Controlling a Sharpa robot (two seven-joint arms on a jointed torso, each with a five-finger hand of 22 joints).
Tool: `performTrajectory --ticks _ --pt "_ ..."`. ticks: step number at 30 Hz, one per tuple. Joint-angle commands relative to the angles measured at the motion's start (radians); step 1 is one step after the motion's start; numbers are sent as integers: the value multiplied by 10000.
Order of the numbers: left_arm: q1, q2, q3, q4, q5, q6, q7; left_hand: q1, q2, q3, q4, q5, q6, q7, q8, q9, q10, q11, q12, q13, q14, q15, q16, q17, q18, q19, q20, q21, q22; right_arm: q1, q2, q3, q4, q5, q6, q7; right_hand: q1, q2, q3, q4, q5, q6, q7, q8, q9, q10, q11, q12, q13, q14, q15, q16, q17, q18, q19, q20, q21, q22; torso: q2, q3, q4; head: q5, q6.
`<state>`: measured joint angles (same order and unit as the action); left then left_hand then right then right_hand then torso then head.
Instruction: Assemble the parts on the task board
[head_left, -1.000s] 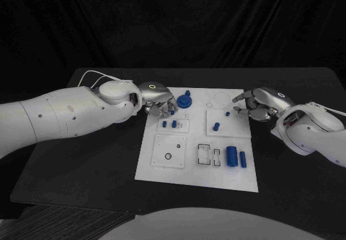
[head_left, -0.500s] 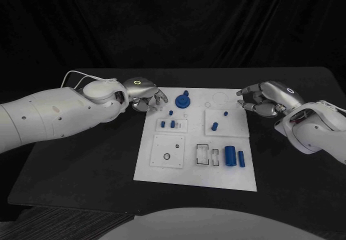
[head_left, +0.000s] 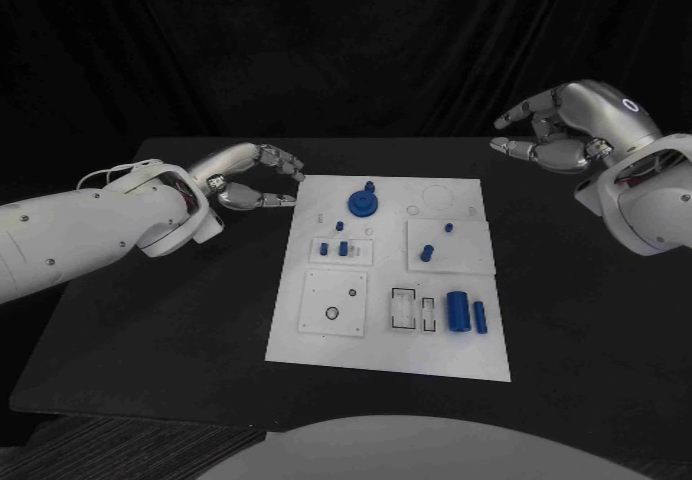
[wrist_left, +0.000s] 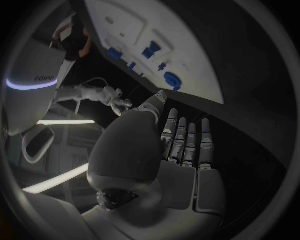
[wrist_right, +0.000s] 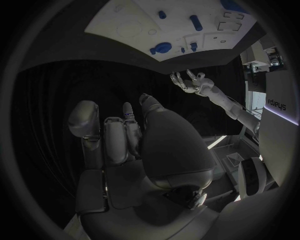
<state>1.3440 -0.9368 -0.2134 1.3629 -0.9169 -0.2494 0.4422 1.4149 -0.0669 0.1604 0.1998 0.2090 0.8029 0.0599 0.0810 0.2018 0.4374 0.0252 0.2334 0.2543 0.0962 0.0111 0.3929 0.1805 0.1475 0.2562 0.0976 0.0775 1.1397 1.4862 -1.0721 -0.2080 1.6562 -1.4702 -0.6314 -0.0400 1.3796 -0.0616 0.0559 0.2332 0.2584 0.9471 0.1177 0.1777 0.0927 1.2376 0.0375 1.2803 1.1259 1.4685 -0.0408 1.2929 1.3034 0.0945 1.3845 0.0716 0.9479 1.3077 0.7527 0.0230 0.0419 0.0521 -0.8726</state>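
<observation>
The white task board (head_left: 329, 335) lies in the middle of the black table. On it stand a round blue part with a peg (head_left: 365, 204), small blue pegs (head_left: 335, 249), two more small pegs (head_left: 428, 255) and a thick blue cylinder (head_left: 462, 311) beside a thin one (head_left: 483, 318). My left hand (head_left: 257, 180) hovers just off the board's far left corner, fingers apart, holding nothing. My right hand (head_left: 567, 130) is raised beyond the board's far right corner, fingers loosely bent, with nothing in it. The left wrist view shows straight fingers (wrist_left: 186, 142) and the board (wrist_left: 206, 60).
Empty slots and recesses mark the board's near half (head_left: 415, 308). Black tabletop (head_left: 159, 330) surrounds the board on all sides. A dark curtain hangs behind the table. In the right wrist view the left hand (wrist_right: 187, 81) appears across from the board (wrist_right: 125, 22).
Both hands have drawn back from the board. The left hand slid off its far left corner and opened out. The right hand rose up and away to the far right.
</observation>
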Motion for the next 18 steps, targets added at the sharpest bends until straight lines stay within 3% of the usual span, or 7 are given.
performTrajectory --ticks 1,3,7,9,11,16,18 --pt "28 -44 10 255 5942 1928 2035 -416 120 -653 608 820 -293 -100 -133 -157 -1435 -102 -629 -814 -763 -194 -2503 -1193 62 -1326 -208 -259 -2418 186 79 5 97 -1418 830 -1213 149 -123 -104 53 -381 29 -7 -50 -5 -2788 -42 -2984 -3259 240 38 13 42 180 51 -10 83 1015 -10 -18 -15 -77 0" --pt "27 -30 9 391 7246 2466 2365 -497 244 -1106 868 843 -668 -131 -114 -330 -2120 -158 -938 -1253 -892 -181 -3263 -1539 72 -1839 -208 -315 -4001 271 185 5 71 -1900 895 -1095 376 -138 -35 164 297 98 -23 -76 1 -3219 -10 -4447 -4333 318 9 161 158 89 228 -26 463 1133 -24 -32 4 -123 0" --pt "5 84 6 544 8470 3148 2781 -831 679 -2511 943 578 -3595 -508 -325 -1283 -3128 -502 -1348 -2063 -962 -13 -3929 -1805 215 -2159 99 -402 -6271 315 396 5 9 -2712 1181 -811 1142 -322 403 85 1250 574 -254 77 171 -2910 -137 -6400 -5874 568 -224 749 669 -96 675 -242 1714 1517 -69 -85 69 -243 0" --pt "-33 136 5 570 8736 3368 2940 -929 759 -2750 954 416 -4261 -641 -407 -1508 -3274 -604 -1388 -2204 -962 76 -3929 -1805 199 -2120 172 -399 -6518 295 514 4 -52 -2919 1380 -716 1172 -388 467 159 1161 560 -358 28 202 -2794 -142 -6876 -6256 547 -239 699 622 -72 658 -343 1680 1517 -77 -100 67 -270 0" --pt "-140 214 4 593 8989 3537 3191 -1170 875 -2890 956 404 -4281 -632 -402 -1570 -3300 -562 -1369 -2253 -962 90 -3929 -1805 190 -2100 178 -397 -6670 190 673 4 -152 -3111 1685 -591 1386 -508 1050 336 -392 554 -297 -104 281 -2607 -115 -7921 -7091 510 -265 606 535 -102 621 -308 1605 1510 -101 -127 97 -335 23" --pt "-381 283 2 634 9252 3554 3659 -1088 1234 -3109 930 985 -3804 -379 -354 -1577 -3229 -370 -1193 -2251 -962 -239 -3929 -1805 226 -2171 -127 -457 -7690 -183 971 4 -363 -3307 2118 -281 1282 -976 1714 410 -581 469 -339 -324 387 -3336 68 -9264 -8089 372 -118 320 266 -32 452 -192 1167 1415 -201 -241 169 -479 225" --pt "-495 251 1 651 9311 3532 3781 -1007 1330 -3205 930 1080 -3868 -405 -372 -1586 -3267 -393 -1182 -2254 -962 -263 -3929 -1805 168 -2409 -204 -595 -9286 -342 1078 4 -446 -3341 2267 -197 1194 -1086 1812 340 -872 380 -360 -430 412 -4004 51 -9632 -8343 97 -94 -147 -148 103 103 -148 322 1223 -226 -294 194 -524 316"
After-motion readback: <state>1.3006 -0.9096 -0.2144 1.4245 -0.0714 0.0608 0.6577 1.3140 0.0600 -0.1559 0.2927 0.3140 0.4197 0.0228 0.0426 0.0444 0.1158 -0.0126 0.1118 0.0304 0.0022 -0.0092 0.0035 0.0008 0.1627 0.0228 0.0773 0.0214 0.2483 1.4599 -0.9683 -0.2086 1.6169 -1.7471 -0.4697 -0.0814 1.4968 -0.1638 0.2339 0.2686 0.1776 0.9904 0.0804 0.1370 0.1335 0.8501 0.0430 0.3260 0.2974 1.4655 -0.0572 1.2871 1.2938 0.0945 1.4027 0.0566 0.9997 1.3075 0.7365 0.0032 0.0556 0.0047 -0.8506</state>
